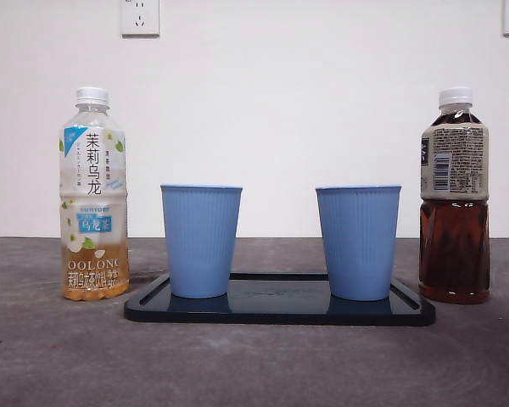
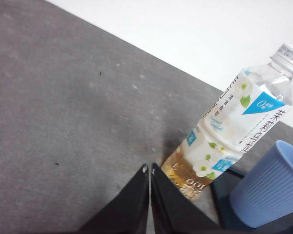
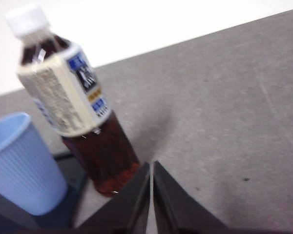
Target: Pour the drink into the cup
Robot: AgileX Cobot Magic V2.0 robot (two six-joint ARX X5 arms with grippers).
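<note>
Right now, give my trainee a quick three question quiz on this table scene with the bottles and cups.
1. True or false: both blue ribbed plastic cups stand on the dark flat tray.
2. Which capped bottle holds less: A, the pale oolong tea bottle, or B, the dark brown tea bottle?
3. Fill in: the left gripper and right gripper both have their jaws ____.

Key: 1 true; 2 A; 3 shut.

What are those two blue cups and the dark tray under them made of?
The blue cups look like matte plastic: opaque, with fine vertical ribs. The tray looks like glossy dark plastic or lacquer, since it mirrors the cups; which one I can't tell.
</note>
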